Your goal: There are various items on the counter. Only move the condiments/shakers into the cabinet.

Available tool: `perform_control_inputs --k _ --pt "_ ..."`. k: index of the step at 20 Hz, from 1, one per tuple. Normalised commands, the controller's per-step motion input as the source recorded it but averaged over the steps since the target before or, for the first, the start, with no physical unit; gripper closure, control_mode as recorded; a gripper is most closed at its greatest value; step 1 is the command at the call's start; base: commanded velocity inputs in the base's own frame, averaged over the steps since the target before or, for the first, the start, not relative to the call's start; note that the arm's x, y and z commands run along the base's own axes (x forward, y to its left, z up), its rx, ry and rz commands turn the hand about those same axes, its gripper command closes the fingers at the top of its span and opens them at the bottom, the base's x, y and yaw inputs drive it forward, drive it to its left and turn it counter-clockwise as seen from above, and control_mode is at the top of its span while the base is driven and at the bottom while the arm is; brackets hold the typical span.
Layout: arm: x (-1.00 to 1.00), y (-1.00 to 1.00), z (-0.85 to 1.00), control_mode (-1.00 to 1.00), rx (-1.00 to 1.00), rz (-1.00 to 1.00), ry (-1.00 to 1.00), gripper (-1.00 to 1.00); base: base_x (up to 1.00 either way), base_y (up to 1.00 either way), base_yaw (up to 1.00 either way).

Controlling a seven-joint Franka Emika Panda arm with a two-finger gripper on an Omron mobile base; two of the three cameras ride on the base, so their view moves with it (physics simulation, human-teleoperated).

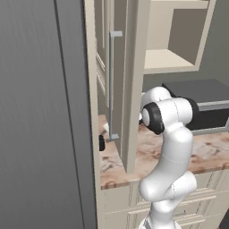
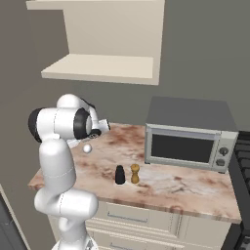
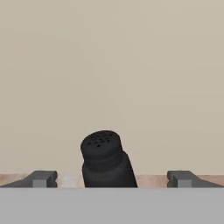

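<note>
Black shaker point(image 3: 105, 159) sits between your spread, empty hand point(image 3: 112, 179) fingers in hand view; right base view adds black shaker point(image 2: 119, 175) beside golden shaker point(image 2: 135, 174), left of microwave point(image 2: 190, 141) on surface point(image 2: 166, 188).

Landmark: microwave point(image 2: 189, 140). Left base view sits behind the arm point(image 1: 167, 147), close to the open cabinet door point(image 1: 129, 80), looking forward and down; microwave far right, half cut off. Right base view looks from the other side, further back, facing the counter point(image 2: 161, 183) straight on, microwave right of centre. Both share the counter left of the microwave and the shelf recess above it (opposite angles). Hand view is low and very close, level with a black shaker point(image 3: 106, 159) well left of the microwave.
</note>
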Motion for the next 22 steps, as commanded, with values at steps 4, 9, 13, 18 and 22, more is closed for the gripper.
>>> perform_control_inputs --k 4,9,13,18,22 --pt "0.00 0.14 0.00 -1.00 0.00 0.00 0.01 -1.00 0.00 0.00 0.00" --pt "0.00 0.05 -0.02 -1.00 0.00 0.00 0.03 -1.00 0.00 0.00 0.00" --pt "0.00 0.08 -0.08 -1.00 0.00 0.00 0.05 -1.00 0.00 0.00 0.00" --pt "0.00 0.12 -0.12 -1.00 0.00 0.00 0.05 -1.00 0.00 0.00 0.00" --pt "0.00 0.20 -0.11 -1.00 0.00 0.00 0.03 1.00 0.00 0.00 0.00"
